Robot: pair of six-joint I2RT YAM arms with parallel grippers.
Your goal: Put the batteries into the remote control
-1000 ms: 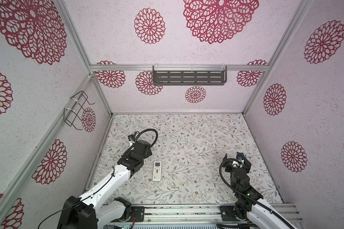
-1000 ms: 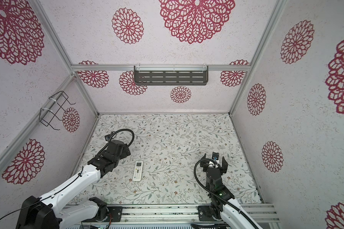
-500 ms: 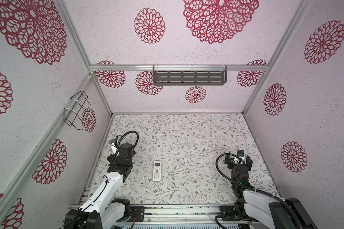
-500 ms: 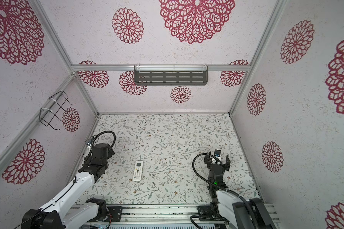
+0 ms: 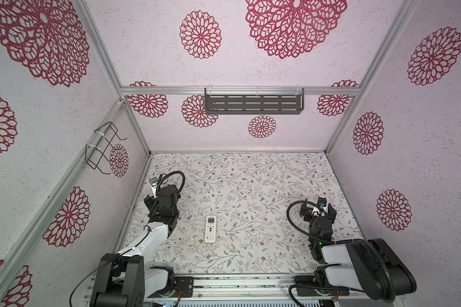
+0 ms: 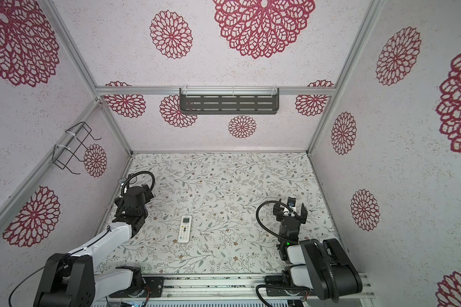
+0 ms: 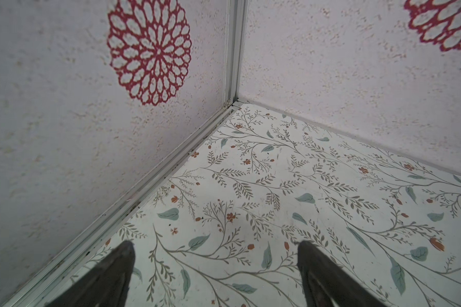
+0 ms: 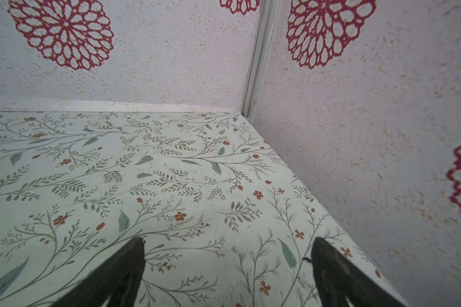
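The flowery desk (image 5: 250,180) has the remote control (image 5: 210,229) lying buttons up. My left gripper (image 7: 216,245) and right gripper (image 8: 228,242) are both wide and empty, away from it.

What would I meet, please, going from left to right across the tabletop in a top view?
left gripper, open → remote control, lying face up → right gripper, open

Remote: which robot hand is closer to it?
Left. The left gripper is open, left of the remote and slightly farther back; the right gripper, also open, is much farther off to its right.
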